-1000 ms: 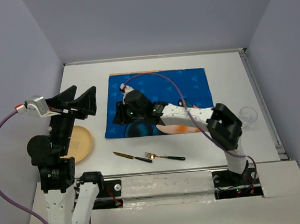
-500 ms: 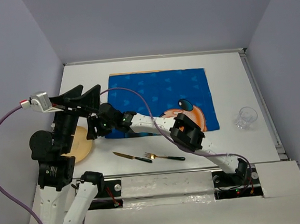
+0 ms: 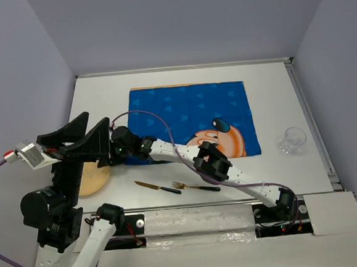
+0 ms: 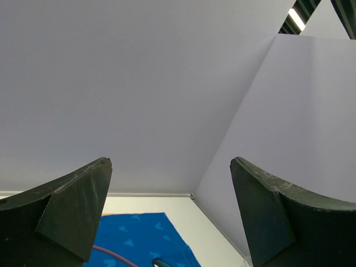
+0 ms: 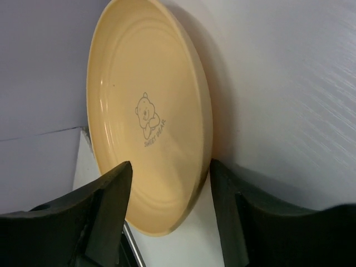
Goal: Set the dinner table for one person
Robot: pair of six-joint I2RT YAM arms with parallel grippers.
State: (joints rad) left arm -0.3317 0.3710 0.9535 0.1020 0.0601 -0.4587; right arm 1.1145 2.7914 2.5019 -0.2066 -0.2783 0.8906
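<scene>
- My right gripper point(image 5: 169, 167) is released. Its fingers point(image 5: 105, 211) stand spread, and the near rim of the yellow plate point(image 5: 150, 117) lies in the gap between them. I see no pad pressing on the plate.
- Reason for this pose, as I judge it: the plate is flat and low, so its rim is the only part that two fingers can pinch. The jaws are therefore presented edge-on to the rim.
- The plate lies on the dinner table point(image 3: 274, 89), at its left near side. It is just beside the lower-left corner of the blue mat point(image 3: 189, 108) and is not on the mat.
- My right arm is based on the right, so it reaches across the front of the mat to get to the plate.
- My left gripper point(image 3: 96, 118) is also released and holds nothing. It hangs high above the plate area, and its wrist view shows only walls and a strip of mat. I judge that it is held up there to keep clear of the right arm's reach.
- Limitation: in the top view the left gripper covers part of the plate and of the right gripper.
- The knife point(image 3: 157, 186) and the fork point(image 3: 195, 186) lie near each other on bare table, in front of the mat. The glass point(image 3: 292, 139) stands to the right of the mat.
- Status, as I judge it: the mat is laid but bears no tableware. The step in hand is to grip the plate.
- Caution: a thin rim can slip, or the plate can tilt once it is lifted.
</scene>
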